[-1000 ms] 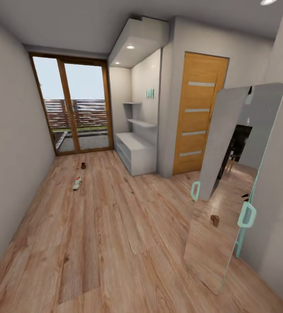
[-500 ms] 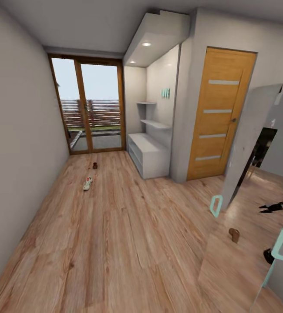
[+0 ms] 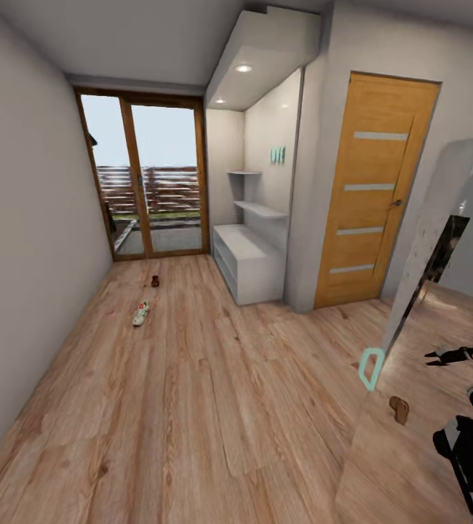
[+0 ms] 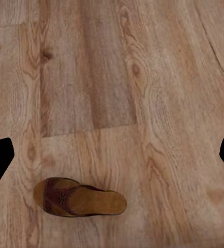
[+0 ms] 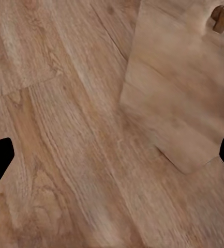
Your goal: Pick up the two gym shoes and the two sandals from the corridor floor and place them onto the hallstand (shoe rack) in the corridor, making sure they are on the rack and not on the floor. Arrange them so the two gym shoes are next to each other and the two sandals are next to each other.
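You're still approaching: with both claws wide and empty, a sandal (image 4: 79, 197) lies on the corridor floor (image 3: 215, 407) beneath your left claw (image 4: 112, 155), so lower onto it before heading to the hallstand (image 3: 249, 262).

The light brown wood-plank floor (image 3: 215, 407) shows darker grain and knots. The flat brown leather sandal (image 4: 78, 197) has a tan insole. The small white sneaker (image 3: 141, 314) carries green and orange-red accents. The low shoe rack (image 3: 255, 266) is pale grey
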### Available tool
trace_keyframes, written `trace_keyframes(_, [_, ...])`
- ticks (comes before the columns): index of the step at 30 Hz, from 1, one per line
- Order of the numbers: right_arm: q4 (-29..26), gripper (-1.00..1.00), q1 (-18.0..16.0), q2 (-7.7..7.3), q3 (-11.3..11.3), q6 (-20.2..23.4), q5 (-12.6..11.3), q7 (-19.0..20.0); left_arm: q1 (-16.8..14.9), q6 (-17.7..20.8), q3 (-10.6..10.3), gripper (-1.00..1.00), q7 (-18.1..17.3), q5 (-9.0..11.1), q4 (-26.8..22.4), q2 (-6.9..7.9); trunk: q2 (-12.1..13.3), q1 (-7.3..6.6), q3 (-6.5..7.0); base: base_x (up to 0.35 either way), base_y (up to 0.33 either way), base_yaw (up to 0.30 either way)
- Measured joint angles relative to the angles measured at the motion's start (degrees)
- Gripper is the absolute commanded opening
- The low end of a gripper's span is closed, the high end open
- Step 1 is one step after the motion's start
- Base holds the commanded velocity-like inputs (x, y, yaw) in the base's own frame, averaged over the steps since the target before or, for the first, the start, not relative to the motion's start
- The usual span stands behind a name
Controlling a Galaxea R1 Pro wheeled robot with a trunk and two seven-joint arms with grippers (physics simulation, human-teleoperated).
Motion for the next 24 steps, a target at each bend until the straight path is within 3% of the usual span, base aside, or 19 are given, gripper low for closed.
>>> trace_keyframes(12, [0.01,1.0,-0.01,-0.02,0.01,0.0,0.04,0.0,0.01,0.0,-0.03,1.0,0.0,0.0,-0.01,0.0,0.0,0.0,0.0,0.272,-0.174,0.038])
trace_keyframes(24, [0.02,1.0,-0.01,0.0,0.01,-0.01,0.04,0.0,0.01,0.0,-0.02,1.0,0.0,0.0,-0.02,0.0,0.0,0.0,0.0,0.263,-0.176,0.193])
